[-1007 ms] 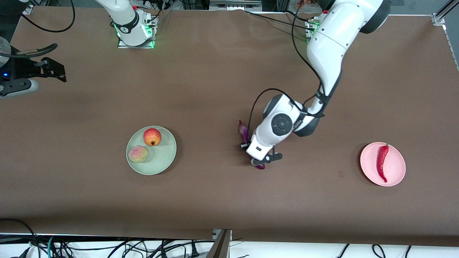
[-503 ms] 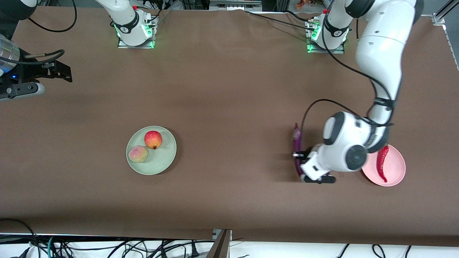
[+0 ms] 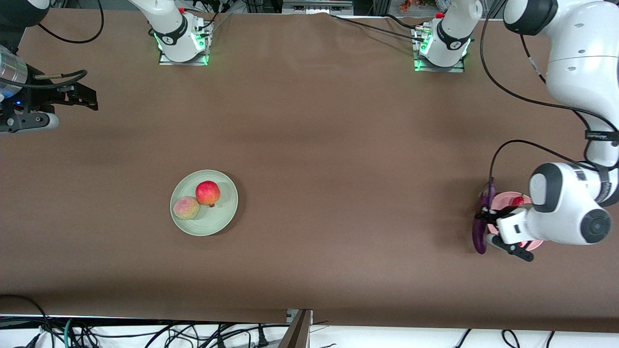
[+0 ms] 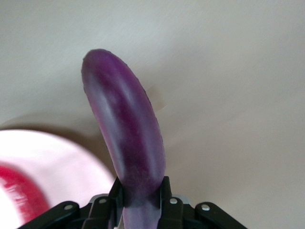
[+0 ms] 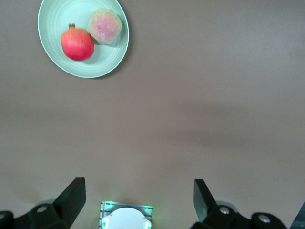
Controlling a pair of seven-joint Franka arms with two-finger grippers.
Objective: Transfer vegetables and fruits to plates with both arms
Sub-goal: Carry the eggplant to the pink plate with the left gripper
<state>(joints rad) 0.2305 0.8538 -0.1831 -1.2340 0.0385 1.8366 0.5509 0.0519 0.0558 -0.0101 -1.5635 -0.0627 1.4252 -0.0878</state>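
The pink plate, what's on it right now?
A red chili lies on the pink plate; only part of it shows. The left tool holds the eggplant over the plate's rim, and the arm covers most of the plate.

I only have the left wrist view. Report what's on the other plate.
Observer: The green plate holds a peach and a pomegranate.
Operator: Now give me the right hand.
Observer: The right hand is open and empty, waiting over the right arm's end of the table.
Operator: Place my eggplant against the pink plate.
Observer: Held in the left hand, the eggplant hangs over the pink plate at its rim toward the right arm's end, not its middle.
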